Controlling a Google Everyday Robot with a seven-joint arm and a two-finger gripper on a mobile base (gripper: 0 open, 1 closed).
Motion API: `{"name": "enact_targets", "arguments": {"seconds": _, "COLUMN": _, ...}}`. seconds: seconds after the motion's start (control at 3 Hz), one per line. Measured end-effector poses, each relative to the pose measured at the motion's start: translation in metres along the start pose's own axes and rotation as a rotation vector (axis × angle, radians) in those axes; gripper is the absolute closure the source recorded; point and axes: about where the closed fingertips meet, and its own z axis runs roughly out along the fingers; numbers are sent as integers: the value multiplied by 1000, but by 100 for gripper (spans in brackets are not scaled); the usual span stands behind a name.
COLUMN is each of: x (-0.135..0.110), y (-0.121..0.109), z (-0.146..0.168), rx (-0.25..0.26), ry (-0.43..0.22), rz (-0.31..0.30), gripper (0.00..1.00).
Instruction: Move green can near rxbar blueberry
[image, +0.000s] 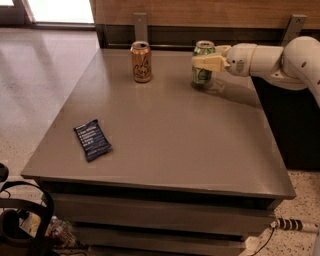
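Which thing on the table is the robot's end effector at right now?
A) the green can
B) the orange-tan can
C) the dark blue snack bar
A: the end effector reaches in from the right and lies across the front of the green can at the table's far edge, while the orange-tan can stands apart to its left and the snack bar lies near the front left.
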Motion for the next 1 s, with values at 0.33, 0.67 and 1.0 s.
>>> {"name": "enact_targets", "arguments": {"seconds": 0.33, "x": -26, "y": 45, "z": -14, "rx": -21, "ry": -9, "rz": -40, "gripper": 100}}
{"name": "enact_targets", "arguments": {"seconds": 0.67, "x": -25, "y": 101, "z": -12, "rx": -47, "ry": -9, "rz": -64, "gripper": 100}}
{"name": "enact_targets", "arguments": {"seconds": 1.0, "x": -13, "y": 164, "z": -3, "rx": -107, "ry": -4, "rz": -77, "gripper": 100}}
